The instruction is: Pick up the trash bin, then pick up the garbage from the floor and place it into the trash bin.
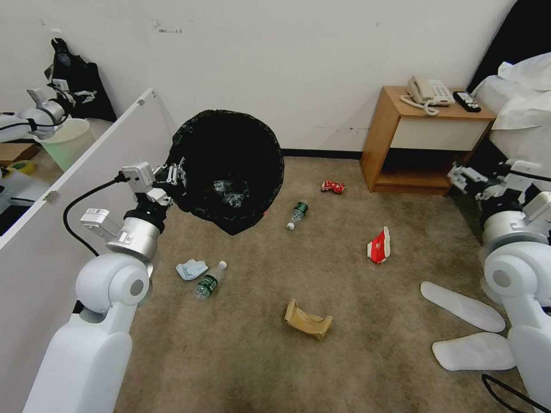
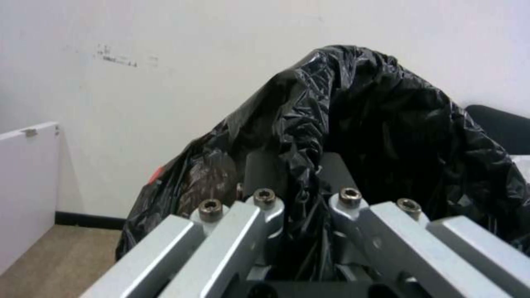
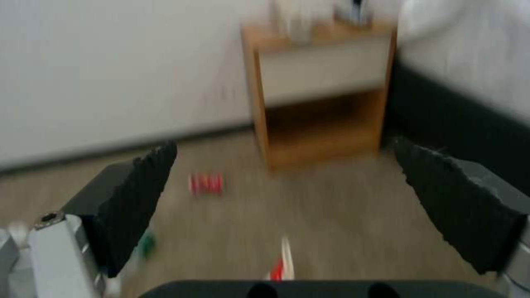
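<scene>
My left gripper (image 1: pixel 174 175) (image 2: pixel 301 167) is shut on the rim of the trash bin (image 1: pixel 229 166), held off the floor and tilted, its black bag (image 2: pixel 386 124) draped over the edge. Something clear lies inside. Garbage is scattered on the beige carpet (image 1: pixel 241 355): a crushed red can (image 1: pixel 333 186) (image 3: pixel 205 184), two clear bottles (image 1: pixel 297 213) (image 1: pixel 209 281), a red-white carton (image 1: pixel 379 245) (image 3: pixel 281 265), a pale blue mask (image 1: pixel 191 268), a brown paper bag (image 1: pixel 308 320) and two white slippers (image 1: pixel 462 306). My right gripper (image 1: pixel 466 179) (image 3: pixel 298 203) hangs open and empty at the right, above the carpet.
A wooden nightstand (image 1: pixel 425 137) with a telephone (image 1: pixel 427 92) stands against the far wall, beside a bed (image 1: pixel 522 97) at the right. A white panel (image 1: pixel 86 189) runs along my left, with a pale bucket (image 1: pixel 66 143) behind it.
</scene>
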